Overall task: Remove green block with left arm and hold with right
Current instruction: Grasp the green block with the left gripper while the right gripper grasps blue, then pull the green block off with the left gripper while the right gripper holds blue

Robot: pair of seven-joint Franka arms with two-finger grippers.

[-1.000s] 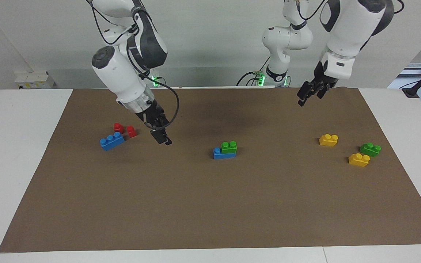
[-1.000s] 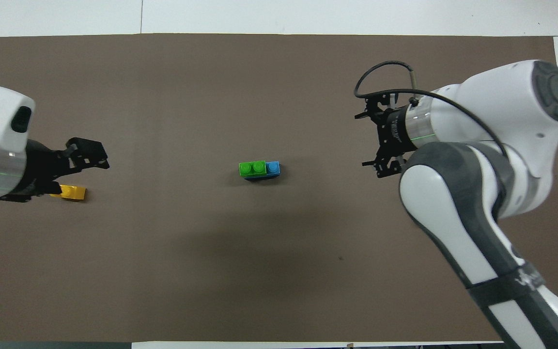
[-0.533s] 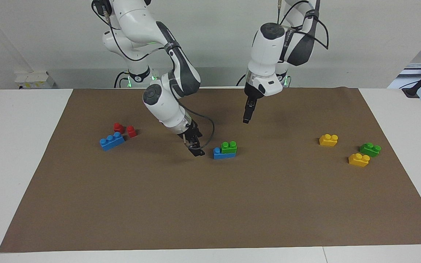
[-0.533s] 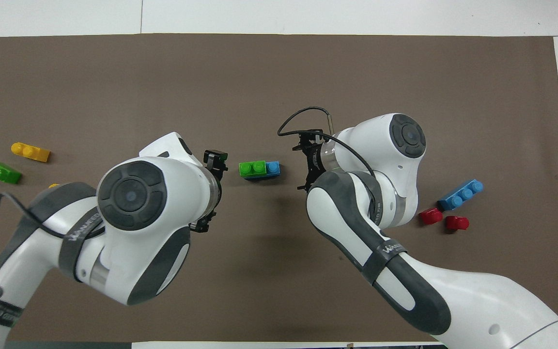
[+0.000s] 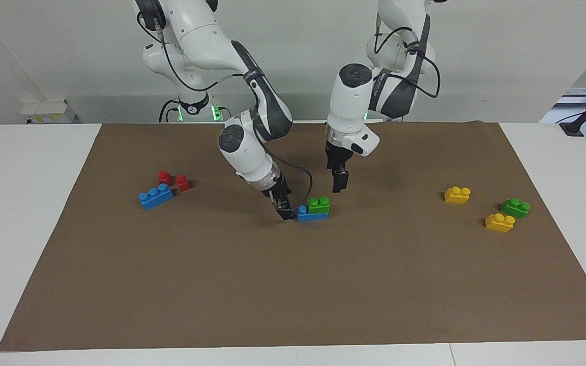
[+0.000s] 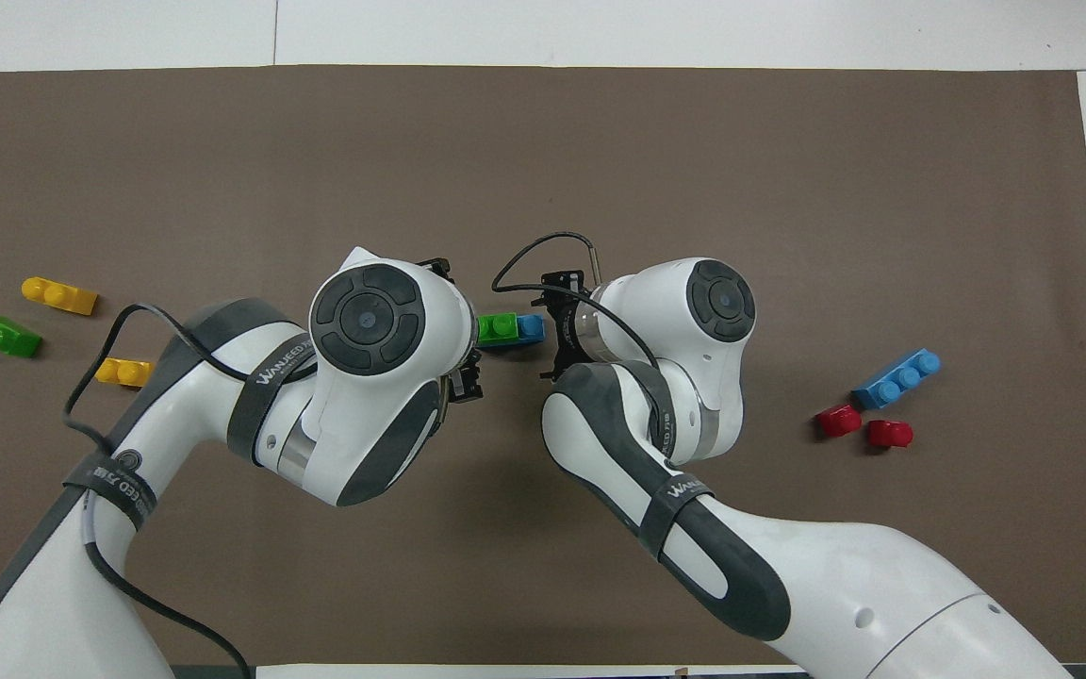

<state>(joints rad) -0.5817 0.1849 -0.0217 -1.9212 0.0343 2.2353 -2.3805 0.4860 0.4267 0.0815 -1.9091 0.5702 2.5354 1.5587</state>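
The green block point(image 5: 319, 204) sits on a blue brick point(image 5: 313, 215) in the middle of the brown mat; both also show in the overhead view, the green block point(image 6: 498, 326) partly covered by my left arm and the blue brick point(image 6: 531, 326) beside it. My right gripper point(image 5: 288, 214) is low on the mat, at the blue brick's bare end toward the right arm's end of the table. My left gripper point(image 5: 339, 186) hangs in the air just above the green block's end toward the left arm's end. I cannot tell whether the right gripper touches the brick.
A second green brick point(image 5: 515, 207) and two yellow bricks point(image 5: 457, 194) point(image 5: 499, 222) lie toward the left arm's end. A blue three-stud brick point(image 5: 155, 196) and two red pieces point(image 5: 165, 177) point(image 5: 183, 182) lie toward the right arm's end.
Both arms have swung in from the table's ends to the stacked bricks. The right gripper has dropped to the blue brick's end; the left gripper has come lower and closer over the green block.
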